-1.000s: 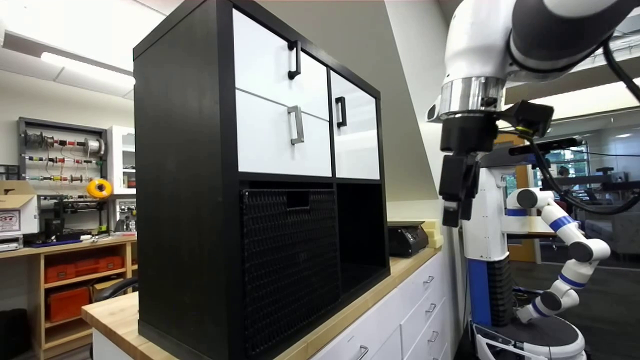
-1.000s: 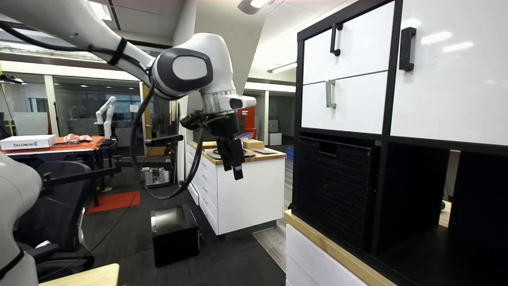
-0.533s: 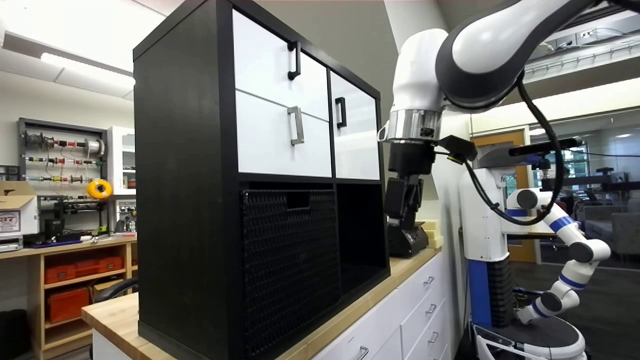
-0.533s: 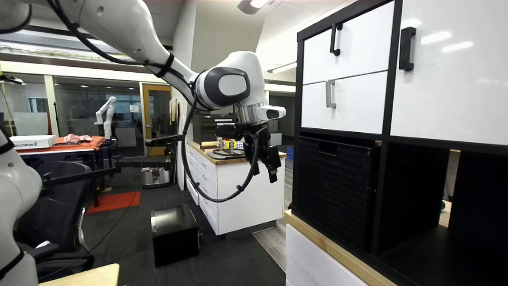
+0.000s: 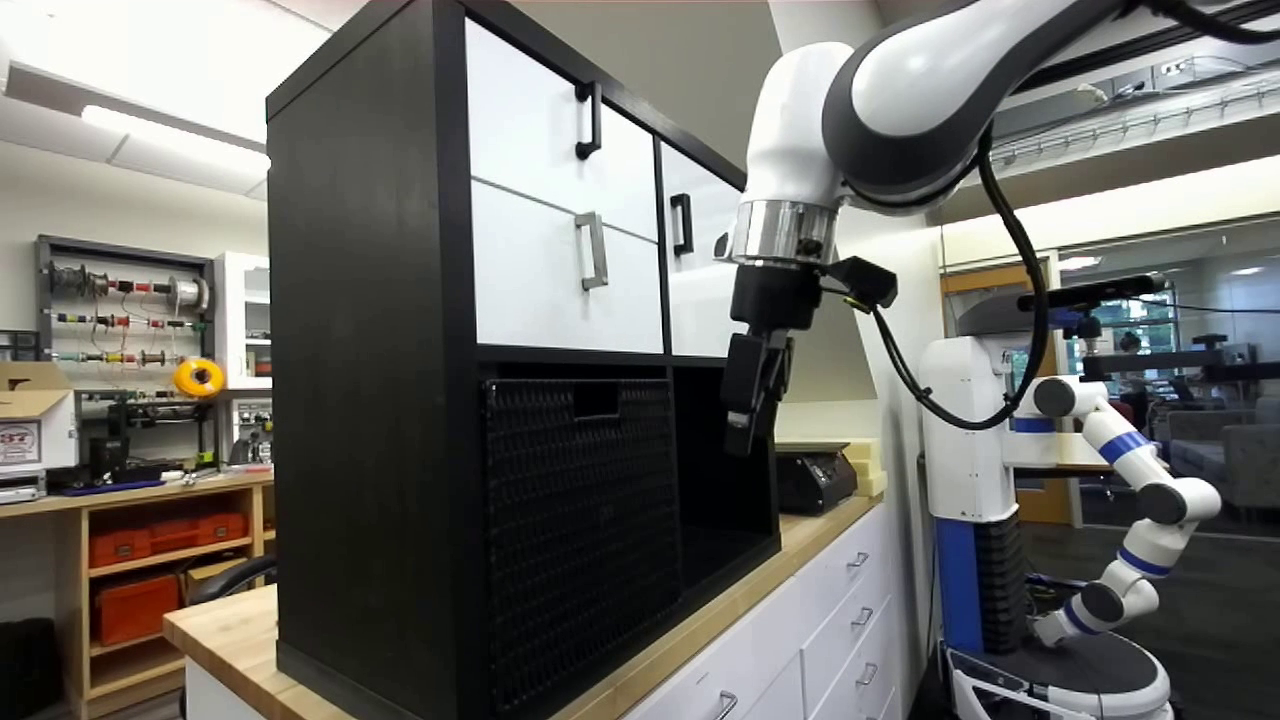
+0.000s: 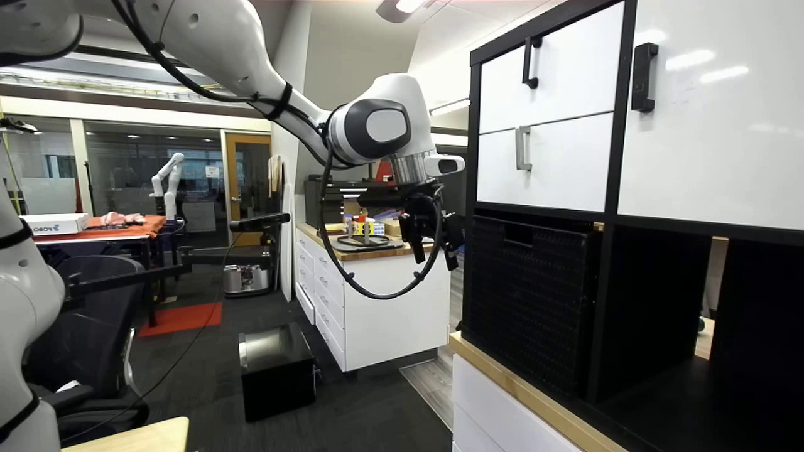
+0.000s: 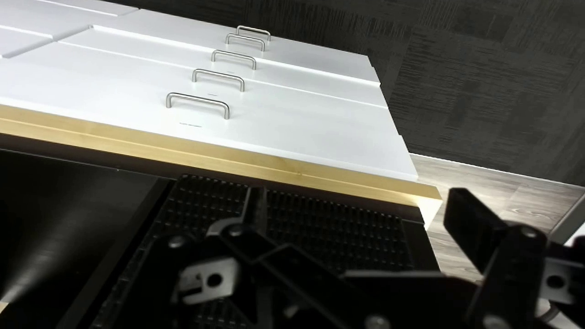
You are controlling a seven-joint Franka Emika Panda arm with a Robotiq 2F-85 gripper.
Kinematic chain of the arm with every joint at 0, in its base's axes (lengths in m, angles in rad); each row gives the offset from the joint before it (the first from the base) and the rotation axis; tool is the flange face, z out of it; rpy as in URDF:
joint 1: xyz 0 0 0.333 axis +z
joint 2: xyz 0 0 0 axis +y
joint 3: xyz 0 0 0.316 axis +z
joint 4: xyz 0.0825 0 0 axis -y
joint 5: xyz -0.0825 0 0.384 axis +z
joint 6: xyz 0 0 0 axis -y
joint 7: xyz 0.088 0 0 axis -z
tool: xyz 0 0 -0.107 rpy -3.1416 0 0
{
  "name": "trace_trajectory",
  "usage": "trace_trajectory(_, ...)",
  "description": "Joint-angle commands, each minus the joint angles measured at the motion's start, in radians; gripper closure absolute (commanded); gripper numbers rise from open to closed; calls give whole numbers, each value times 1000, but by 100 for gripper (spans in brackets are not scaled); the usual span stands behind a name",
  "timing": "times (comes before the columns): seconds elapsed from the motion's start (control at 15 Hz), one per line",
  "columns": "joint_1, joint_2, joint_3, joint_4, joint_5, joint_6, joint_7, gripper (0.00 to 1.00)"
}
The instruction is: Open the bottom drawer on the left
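The lower white drawer (image 5: 540,295) is shut, on the left of the black cabinet, under a shut upper white drawer (image 5: 525,110). Its silver handle (image 5: 599,252) stands upright. The lower drawer (image 6: 562,172) and silver handle (image 6: 521,149) also show in an exterior view. My gripper (image 5: 755,425) hangs fingers down in front of the cabinet, lower than the silver handle and apart from it. The gripper (image 6: 434,258) is empty. In the wrist view the gripper (image 7: 363,212) has its fingers wide apart; the lower drawer and its handle are out of view there.
A black wicker basket (image 5: 585,530) fills the lower left compartment, with an open compartment (image 6: 653,301) beside it. A white door (image 6: 710,138) with a black handle is at upper right. The cabinet stands on a wooden counter edge (image 7: 292,169) over white drawers (image 7: 292,123).
The arm has moved closer to the cabinet, with the gripper shifting left in an exterior view and right in an exterior view. The drawers have not moved.
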Motion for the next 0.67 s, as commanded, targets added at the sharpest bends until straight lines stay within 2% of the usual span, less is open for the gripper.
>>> trace_trajectory(0.0, 12, 0, -11, 2, -2, -2, 0, 0)
trace_trajectory(0.33, 10, 10, -12, 3, -15, 25, -5, 0)
trace_trajectory(0.6, 8, 51, -18, 39, -61, 112, -133, 0)
